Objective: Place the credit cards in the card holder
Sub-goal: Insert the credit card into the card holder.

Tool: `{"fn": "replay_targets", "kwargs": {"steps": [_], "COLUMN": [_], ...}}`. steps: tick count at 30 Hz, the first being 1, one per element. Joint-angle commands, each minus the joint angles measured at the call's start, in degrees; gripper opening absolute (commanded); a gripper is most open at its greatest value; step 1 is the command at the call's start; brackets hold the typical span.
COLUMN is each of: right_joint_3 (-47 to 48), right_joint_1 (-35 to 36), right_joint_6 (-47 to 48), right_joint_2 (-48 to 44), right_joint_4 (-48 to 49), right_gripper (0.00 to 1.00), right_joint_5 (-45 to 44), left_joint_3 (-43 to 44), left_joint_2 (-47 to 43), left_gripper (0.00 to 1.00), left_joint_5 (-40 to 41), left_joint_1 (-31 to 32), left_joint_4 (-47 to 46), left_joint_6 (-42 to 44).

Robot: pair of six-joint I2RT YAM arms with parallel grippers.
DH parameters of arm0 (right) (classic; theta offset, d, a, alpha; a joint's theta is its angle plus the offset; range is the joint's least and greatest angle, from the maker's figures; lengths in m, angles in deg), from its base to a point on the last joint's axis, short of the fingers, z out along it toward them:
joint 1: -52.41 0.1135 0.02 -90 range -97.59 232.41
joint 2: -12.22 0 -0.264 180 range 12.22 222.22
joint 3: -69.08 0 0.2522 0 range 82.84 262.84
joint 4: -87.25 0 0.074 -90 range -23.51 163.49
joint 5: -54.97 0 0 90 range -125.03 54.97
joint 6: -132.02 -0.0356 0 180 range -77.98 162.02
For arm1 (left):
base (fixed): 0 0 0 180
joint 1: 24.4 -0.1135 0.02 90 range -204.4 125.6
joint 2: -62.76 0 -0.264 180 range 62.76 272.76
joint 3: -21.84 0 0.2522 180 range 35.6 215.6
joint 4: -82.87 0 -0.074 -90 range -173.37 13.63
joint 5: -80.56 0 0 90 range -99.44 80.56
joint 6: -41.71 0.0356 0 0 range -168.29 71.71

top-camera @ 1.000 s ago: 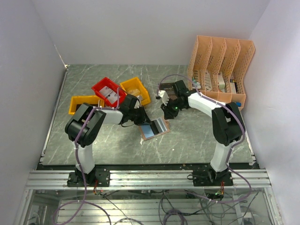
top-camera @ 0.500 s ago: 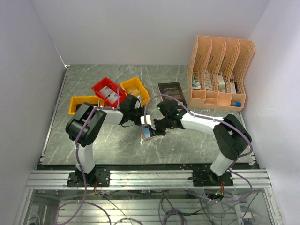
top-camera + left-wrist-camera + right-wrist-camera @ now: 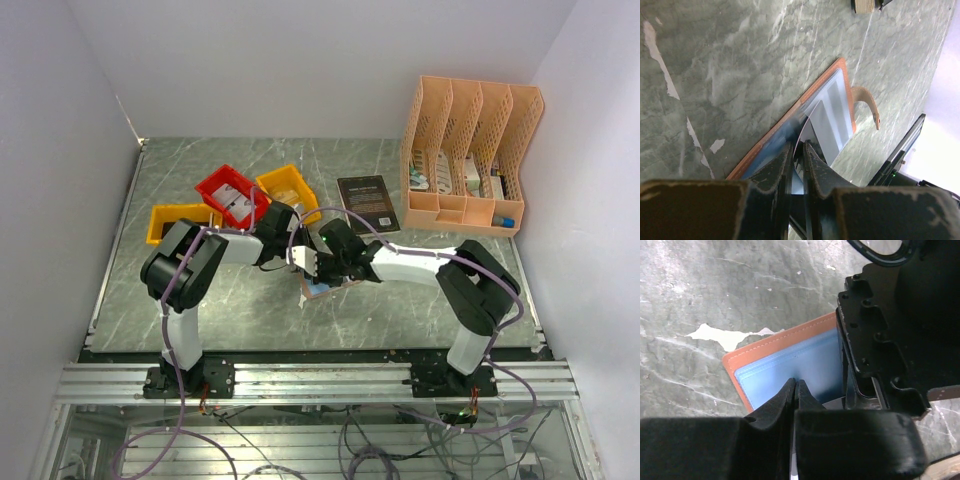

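The card holder (image 3: pixel 322 288) lies open on the table, tan-orange outside with a blue lining (image 3: pixel 790 362); its snap strap (image 3: pixel 867 102) sticks out at one side. My left gripper (image 3: pixel 798 147) is shut on a thin grey-silver card (image 3: pixel 809 117), which stands bent on its edge over the holder's pockets. In the top view the left gripper (image 3: pixel 298 258) is at the holder's far left corner. My right gripper (image 3: pixel 795 382) is shut, its tips on the blue lining close beside the left gripper's body (image 3: pixel 880 340); from above it (image 3: pixel 322 268) hides most of the holder. No other card shows clearly.
A black book (image 3: pixel 368 203) lies behind the holder. The peach file rack (image 3: pixel 470 150) stands at the back right. A red bin (image 3: pixel 230 193) and two yellow bins (image 3: pixel 290 190) (image 3: pixel 178 222) sit at the back left.
My right arm has swung left from over the black book to the open holder, uncovering the book. The left gripper has stayed at the holder.
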Motion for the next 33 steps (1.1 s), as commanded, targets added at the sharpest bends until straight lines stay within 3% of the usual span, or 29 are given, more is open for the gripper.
{"fn": "replay_targets", "kwargs": {"steps": [1,22,33], "right_joint_3": [2.83,6.23,5.45], "right_joint_1": [0.2,-2.52,-1.87], "right_joint_6": [-0.01,5.0,2.82], "right_joint_2": [0.9,1.84,0.46], "right_joint_4": [-0.23,-7.9,-7.03], "right_gripper": [0.0,0.0,0.0], "right_joint_5": [-4.67,-8.03,0.74], "left_joint_3": [-0.06,-0.54,-0.31], "left_joint_2": [2.3,2.49,2.94], "left_gripper": [0.22,0.28,0.29], "left_joint_5": [0.57,0.96,0.59], "left_joint_1": [0.79,0.77,0.79], "left_joint_4": [2.18,2.92,2.33], "left_joint_6": [1.6,2.18,1.93]}}
